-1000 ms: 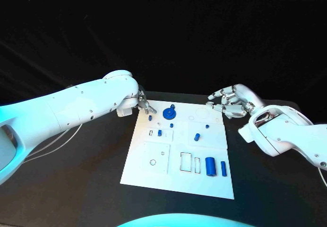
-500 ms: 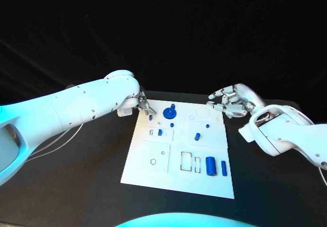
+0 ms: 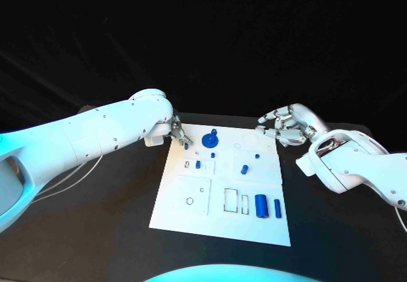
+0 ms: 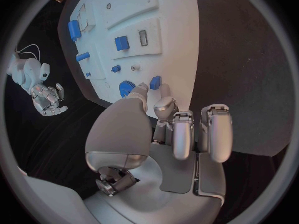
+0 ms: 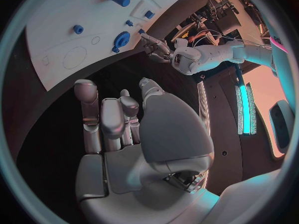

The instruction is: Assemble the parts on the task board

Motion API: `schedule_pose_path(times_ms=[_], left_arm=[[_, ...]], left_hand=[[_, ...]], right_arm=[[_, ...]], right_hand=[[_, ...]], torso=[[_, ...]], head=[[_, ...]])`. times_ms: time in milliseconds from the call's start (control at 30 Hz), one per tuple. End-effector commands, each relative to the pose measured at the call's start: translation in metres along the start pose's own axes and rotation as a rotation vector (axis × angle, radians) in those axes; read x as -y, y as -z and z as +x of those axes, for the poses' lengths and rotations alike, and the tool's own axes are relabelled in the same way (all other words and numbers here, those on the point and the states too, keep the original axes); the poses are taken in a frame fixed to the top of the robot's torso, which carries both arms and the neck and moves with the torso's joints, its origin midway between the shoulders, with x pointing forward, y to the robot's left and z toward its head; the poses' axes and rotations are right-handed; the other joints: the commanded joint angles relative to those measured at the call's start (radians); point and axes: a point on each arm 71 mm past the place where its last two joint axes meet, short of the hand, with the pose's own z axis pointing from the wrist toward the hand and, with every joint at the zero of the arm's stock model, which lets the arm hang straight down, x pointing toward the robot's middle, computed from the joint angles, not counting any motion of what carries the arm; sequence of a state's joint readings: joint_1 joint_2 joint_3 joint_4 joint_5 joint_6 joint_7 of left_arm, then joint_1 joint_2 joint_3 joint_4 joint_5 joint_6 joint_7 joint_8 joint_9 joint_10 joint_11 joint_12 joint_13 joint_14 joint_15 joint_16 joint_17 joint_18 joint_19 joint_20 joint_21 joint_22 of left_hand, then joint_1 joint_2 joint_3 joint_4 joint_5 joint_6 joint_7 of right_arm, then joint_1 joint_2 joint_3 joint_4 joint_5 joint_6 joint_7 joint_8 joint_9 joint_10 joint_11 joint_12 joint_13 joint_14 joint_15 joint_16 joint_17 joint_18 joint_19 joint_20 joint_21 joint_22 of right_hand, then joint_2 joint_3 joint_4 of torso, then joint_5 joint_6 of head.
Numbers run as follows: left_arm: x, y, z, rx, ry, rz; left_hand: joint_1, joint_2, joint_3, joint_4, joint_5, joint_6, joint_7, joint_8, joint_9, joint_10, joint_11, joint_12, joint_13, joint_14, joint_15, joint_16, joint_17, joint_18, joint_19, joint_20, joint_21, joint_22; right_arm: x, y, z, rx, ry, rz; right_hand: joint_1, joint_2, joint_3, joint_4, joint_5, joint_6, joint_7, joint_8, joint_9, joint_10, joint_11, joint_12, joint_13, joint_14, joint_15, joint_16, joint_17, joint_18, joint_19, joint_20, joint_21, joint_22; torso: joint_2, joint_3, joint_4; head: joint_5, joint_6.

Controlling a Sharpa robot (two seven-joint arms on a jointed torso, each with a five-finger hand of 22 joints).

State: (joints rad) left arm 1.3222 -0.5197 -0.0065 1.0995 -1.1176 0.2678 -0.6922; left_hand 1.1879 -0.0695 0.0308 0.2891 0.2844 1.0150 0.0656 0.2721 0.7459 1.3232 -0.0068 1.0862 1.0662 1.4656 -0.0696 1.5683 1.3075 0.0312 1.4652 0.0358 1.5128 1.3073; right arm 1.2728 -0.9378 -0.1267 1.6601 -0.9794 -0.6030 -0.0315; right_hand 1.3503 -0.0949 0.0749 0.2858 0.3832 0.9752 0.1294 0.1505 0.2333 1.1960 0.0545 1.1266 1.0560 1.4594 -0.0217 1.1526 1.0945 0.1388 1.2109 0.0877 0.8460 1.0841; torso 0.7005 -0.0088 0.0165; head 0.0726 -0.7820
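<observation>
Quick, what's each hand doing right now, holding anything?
Left hand: fingertips at a small blue part on the task board; grip cannot be told.
Right hand: open, holding nothing.

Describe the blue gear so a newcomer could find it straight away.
Start at the white task board in the middle of the black table and go to its far end, between the two hands. The blue gear lies there, near the left hand. It is the one round, flat, toothed disc; the other blue parts are small pegs, blocks and cylinders.
</observation>
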Motion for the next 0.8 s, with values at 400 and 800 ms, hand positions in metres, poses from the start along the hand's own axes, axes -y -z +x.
schedule_pose_path(times_ms=[400,800], left_arm=[[0.0037,0.0001,0.0032,-0.031,0.007,0.023],[0.0042,-0.0008,0.0046,-0.049,0.009,0.030]], left_hand=[[0.053,0.044,0.006,-0.003,0.007,0.014,0.000,-0.012,-0.020,-0.006,0.000,0.002,-0.004,0.105,0.006,0.002,0.263,-0.004,0.031,0.009,-0.004,0.159],[0.113,0.062,0.029,-0.007,0.008,0.015,-0.002,-0.017,-0.035,-0.009,-0.002,0.000,-0.008,0.105,0.005,0.002,0.263,-0.004,0.031,0.008,-0.005,0.159]], right_arm=[[-0.0016,-0.0001,0.0010,-0.003,0.002,-0.011],[-0.0021,-0.0002,0.0015,-0.004,0.002,-0.013]], right_hand=[[-0.008,0.000,-0.002,0.003,0.000,0.004,0.007,0.006,0.000,-0.004,-0.002,-0.001,0.000,0.000,0.002,-0.002,0.000,0.007,0.003,0.003,-0.003,0.001],[-0.008,0.000,-0.002,0.003,0.000,0.004,0.007,0.006,0.000,-0.004,-0.002,-0.001,0.000,0.000,0.002,-0.002,0.000,0.007,0.003,0.003,-0.003,0.001]], torso=[[-0.001,0.0007,-0.0007],[-0.001,0.0000,0.0014]], head=[[-0.001,-0.003],[-0.005,-0.004]])
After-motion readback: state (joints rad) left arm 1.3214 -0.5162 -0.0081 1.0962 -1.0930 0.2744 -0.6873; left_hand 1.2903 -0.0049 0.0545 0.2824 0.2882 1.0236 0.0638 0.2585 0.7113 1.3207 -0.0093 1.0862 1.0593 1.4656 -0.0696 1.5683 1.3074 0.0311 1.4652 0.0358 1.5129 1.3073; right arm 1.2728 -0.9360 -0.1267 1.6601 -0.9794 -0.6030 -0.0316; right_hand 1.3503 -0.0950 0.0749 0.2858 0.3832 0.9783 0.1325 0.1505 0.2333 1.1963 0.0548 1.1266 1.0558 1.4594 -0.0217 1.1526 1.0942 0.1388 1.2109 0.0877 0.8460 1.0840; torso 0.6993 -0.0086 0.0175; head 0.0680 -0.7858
